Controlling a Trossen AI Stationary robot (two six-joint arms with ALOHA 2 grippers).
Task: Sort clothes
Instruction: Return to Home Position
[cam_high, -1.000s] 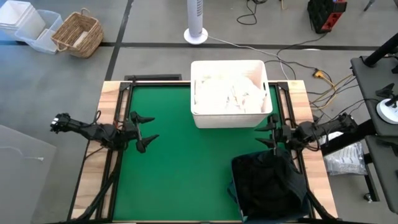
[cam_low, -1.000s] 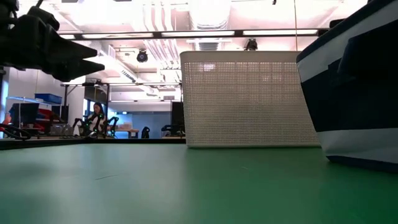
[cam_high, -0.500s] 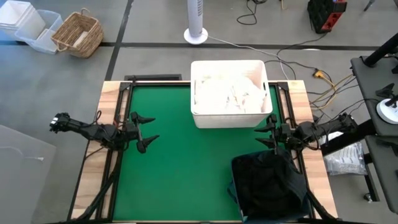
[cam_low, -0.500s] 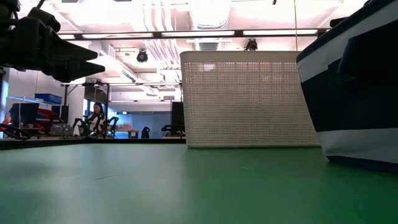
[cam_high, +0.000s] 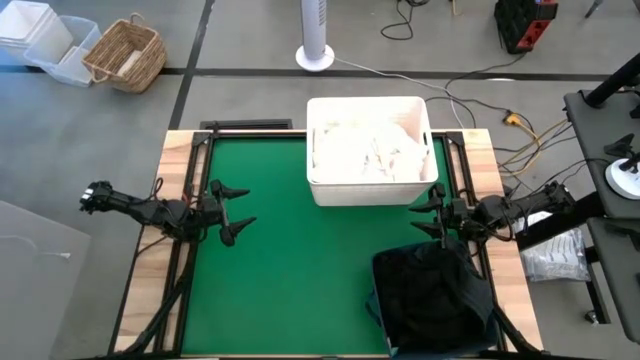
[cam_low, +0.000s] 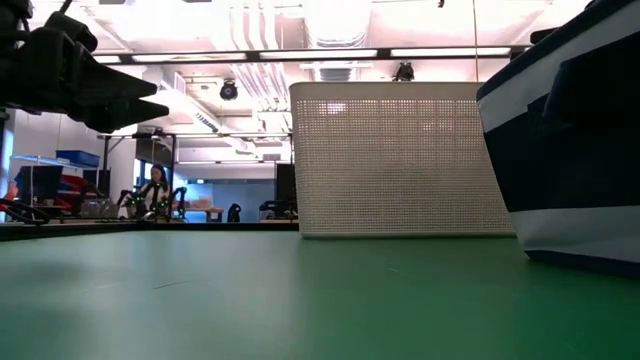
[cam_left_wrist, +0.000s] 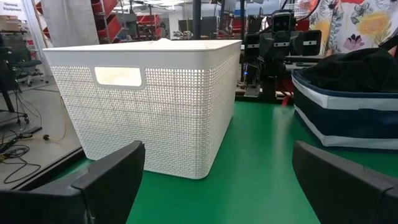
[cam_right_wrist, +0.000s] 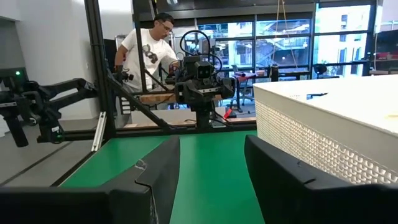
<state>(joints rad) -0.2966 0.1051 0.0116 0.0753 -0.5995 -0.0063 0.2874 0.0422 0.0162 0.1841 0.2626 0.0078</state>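
Above the left side of the green table (cam_high: 290, 290), left pincer (cam_high: 247, 206) pointing inward, fingers (cam_left_wrist: 106, 180) spread wide, nothing between them. Opposite it, above the right side, right pincer (cam_high: 418, 218) over the gap between the white bin (cam_high: 322, 190) and the navy bin (cam_high: 378, 305), likewise parted and holding nothing. Both raised off the surface and well apart from each other.

Inside the white bin, at the far middle of the table, white clothes (cam_high: 365, 150) heaped loosely, filling most of it. Inside the navy bin, at the near right corner, dark clothes (cam_high: 430, 285) mounded above the rim and covering most of the opening. Single garments hard to tell apart in either heap.

Seen from table height: perforated wall of the white bin straight ahead, navy bin with its white band close on the right.

Seen from the right wrist: a person (cam_right_wrist: 149, 53) in a white T-shirt standing beyond the table, behind the left arm.

On the floor past the far edge: a wicker basket (cam_high: 125, 55) and a white fan base (cam_high: 315, 57).
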